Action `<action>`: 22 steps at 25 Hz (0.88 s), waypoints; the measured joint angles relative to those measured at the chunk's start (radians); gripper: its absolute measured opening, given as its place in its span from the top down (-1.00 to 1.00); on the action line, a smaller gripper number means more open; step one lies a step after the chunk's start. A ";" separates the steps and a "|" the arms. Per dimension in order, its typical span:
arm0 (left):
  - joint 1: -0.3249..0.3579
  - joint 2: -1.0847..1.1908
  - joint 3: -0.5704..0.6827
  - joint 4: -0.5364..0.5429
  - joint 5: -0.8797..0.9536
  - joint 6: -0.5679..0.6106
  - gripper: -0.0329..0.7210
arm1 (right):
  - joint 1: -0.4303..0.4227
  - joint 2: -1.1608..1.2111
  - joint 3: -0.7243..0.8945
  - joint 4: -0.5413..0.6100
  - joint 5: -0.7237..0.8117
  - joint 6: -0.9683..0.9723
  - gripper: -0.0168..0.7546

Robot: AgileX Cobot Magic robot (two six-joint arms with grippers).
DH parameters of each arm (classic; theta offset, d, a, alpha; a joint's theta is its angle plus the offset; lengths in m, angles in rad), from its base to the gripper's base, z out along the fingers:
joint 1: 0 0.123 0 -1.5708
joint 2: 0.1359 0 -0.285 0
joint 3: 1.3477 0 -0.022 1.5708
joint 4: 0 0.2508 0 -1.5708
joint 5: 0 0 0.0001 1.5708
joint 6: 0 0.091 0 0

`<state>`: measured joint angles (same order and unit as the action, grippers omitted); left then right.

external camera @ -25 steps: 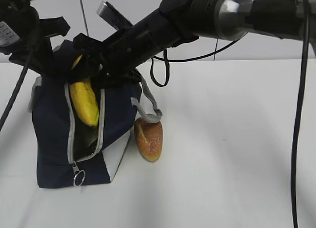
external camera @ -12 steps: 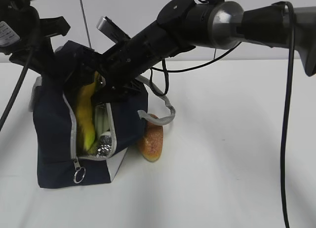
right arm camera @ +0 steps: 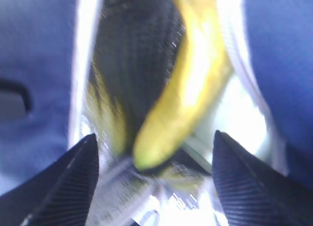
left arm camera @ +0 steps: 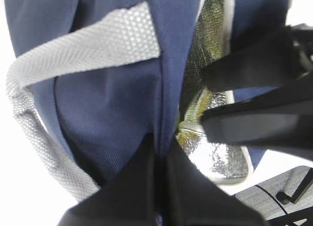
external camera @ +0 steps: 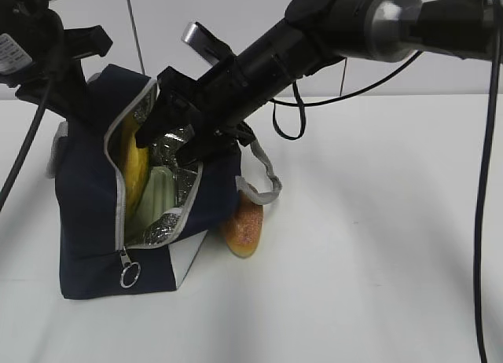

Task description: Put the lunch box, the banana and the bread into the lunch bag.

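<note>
Stood on the white table (external camera: 369, 245) as the biggest item, the navy lunch bag (external camera: 86, 214), unzipped with its silver lining showing, and held inside it the yellow banana (external camera: 134, 170) upright against the left wall and the pale green-lidded lunch box (external camera: 161, 192) just beside it. Reached in from the upper right to the bag's mouth, the right gripper (right arm camera: 154, 179), jaws spread wide and holding nothing, with the banana between and beyond them; pinched shut on the bag's upper fabric edge, the left gripper (left arm camera: 161, 160). Lay outside on the table, touching the bag's right side under a grey strap, the bread (external camera: 242, 228).
</note>
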<state>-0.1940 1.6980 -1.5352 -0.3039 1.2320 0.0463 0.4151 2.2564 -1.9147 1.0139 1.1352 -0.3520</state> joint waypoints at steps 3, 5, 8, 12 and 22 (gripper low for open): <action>0.000 0.000 0.000 0.001 0.000 0.000 0.92 | -0.004 -0.037 0.000 -0.036 0.023 -0.022 -0.47; 0.000 0.000 0.000 0.002 0.000 0.000 0.92 | -0.004 -0.068 0.000 -0.051 0.030 -0.027 -0.47; 0.000 0.000 0.000 0.002 0.001 0.000 0.92 | -0.008 -0.120 0.000 -0.075 0.047 -0.043 -0.47; 0.000 0.000 0.000 0.004 0.001 0.000 0.92 | -0.017 -0.183 0.000 -0.136 0.075 -0.047 -0.47; 0.000 0.000 0.000 0.005 0.001 0.000 0.92 | -0.031 -0.353 0.067 -0.454 0.043 0.094 -0.47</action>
<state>-0.1940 1.6980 -1.5352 -0.2988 1.2333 0.0463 0.3839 1.9037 -1.8479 0.5595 1.1782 -0.2582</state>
